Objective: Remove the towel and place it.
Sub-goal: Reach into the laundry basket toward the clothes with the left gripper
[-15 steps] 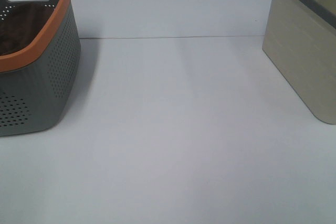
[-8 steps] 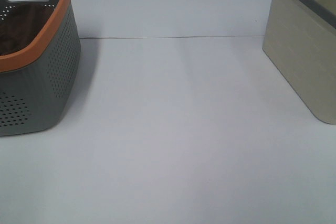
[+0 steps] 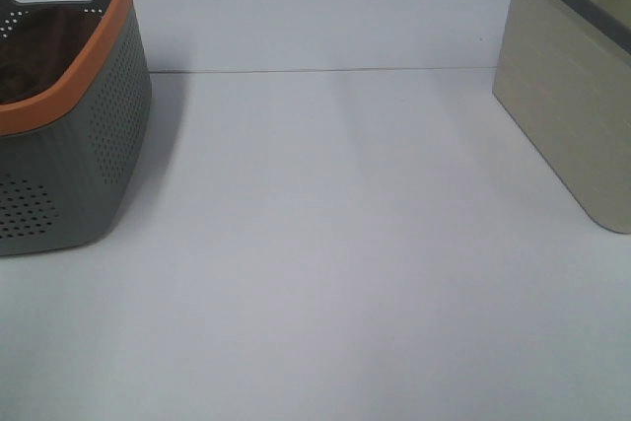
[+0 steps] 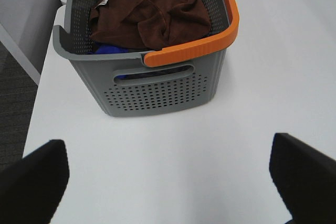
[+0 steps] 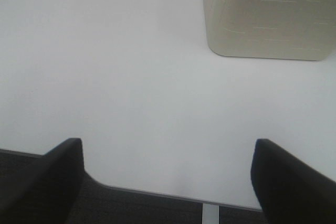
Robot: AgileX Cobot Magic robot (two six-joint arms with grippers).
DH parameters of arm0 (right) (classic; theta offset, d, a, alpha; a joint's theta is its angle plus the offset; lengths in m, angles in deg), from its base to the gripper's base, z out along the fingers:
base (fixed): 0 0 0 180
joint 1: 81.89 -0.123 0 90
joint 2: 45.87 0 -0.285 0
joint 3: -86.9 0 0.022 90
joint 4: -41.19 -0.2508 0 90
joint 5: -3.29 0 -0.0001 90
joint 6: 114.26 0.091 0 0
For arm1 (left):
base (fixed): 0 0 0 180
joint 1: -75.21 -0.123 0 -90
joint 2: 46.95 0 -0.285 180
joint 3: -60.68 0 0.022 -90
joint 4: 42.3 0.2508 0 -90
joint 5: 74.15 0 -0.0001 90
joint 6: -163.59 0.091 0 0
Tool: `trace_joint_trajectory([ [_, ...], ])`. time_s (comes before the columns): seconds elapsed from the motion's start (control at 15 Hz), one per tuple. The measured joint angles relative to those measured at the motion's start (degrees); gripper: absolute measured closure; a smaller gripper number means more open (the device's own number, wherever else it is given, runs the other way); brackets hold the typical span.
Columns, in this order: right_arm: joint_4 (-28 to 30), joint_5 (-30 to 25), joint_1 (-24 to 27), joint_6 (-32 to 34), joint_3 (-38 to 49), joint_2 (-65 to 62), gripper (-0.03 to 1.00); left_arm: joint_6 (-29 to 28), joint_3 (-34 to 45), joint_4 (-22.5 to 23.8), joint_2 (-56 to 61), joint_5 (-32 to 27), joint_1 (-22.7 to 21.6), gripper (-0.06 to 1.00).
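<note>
The towel (image 4: 152,9) lies crumpled in the grey basket (image 4: 157,90), heaped nearly up to the orange rim (image 4: 199,51), with a small white tag (image 4: 103,2) showing at one corner. A blue cloth (image 4: 111,50) peeks out beneath it at the end of the basket nearest me. That end has a handle slot cut into the perforated wall.

My left gripper (image 4: 168,179) hangs above the table, short of the basket and well apart from it. Its jaws are spread wide with only white tabletop between them. My right gripper (image 5: 168,177) is spread less wide and holds nothing; it sits over the table's near edge, where the white top gives way to dark floor. Neither gripper shows in the high view.

The basket stands close to a side edge of the table (image 3: 325,244), with grey flooring beyond that edge. On its other side the white surface runs open. In the high view the basket sits at the far left and a beige bin (image 3: 567,115) with a grey rim at the far right, well apart, with a broad smooth stretch of white table between them. Behind both, a thin line marks where the tabletop meets another white tabletop.
</note>
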Motion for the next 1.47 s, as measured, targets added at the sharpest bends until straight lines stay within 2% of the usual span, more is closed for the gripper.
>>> trace_joint_trajectory([
  [0.2,0.0,0.0,0.0,0.0,0.0,0.0,0.21,6.07,-11.52,0.06,-14.32,-1.32,0.0,-0.05],
  [0.27,0.0,0.0,0.0,0.0,0.0,0.0,0.21,10.08,-19.94,0.4,-24.98,-3.84,0.0,-0.05],
  [0.33,0.0,0.0,0.0,0.0,0.0,0.0,0.21,11.12,-21.83,0.46,-27.16,-4.35,0.0,-0.05],
  [0.6,0.0,0.0,0.0,0.0,0.0,0.0,0.21,22.35,-39.53,0.63,-48.01,-5.44,0.0,-0.04],
  [0.8,0.0,0.0,0.0,0.0,0.0,0.0,0.21,28.99,-48.07,0.69,-58.73,-5.44,0.0,-0.03],
  [0.93,0.0,0.0,0.0,0.0,0.0,0.0,0.21,37.87,-51.05,0.57,-66.35,-5.39,-0.29,-0.03],
  [1.0,0.0,0.0,0.0,0.0,0.0,0.0,0.21,43.54,-51.85,0.63,-70.02,-5.33,-0.69,-0.03],
  [1.07,0.06,0.0,0.0,0.0,0.0,0.0,0.21,53.8,-52.14,2.06,-75.63,-5.33,-1.15,-0.03],
  [1.13,0.06,0.0,0.0,0.0,0.0,0.0,0.21,57.3,-52.14,2.81,-78.44,-4.87,-1.15,-0.03],
  [1.47,0.06,0.0,0.0,0.0,0.0,0.0,0.21,63.94,-52.2,3.44,-89.21,5.1,-1.15,0.01],
])
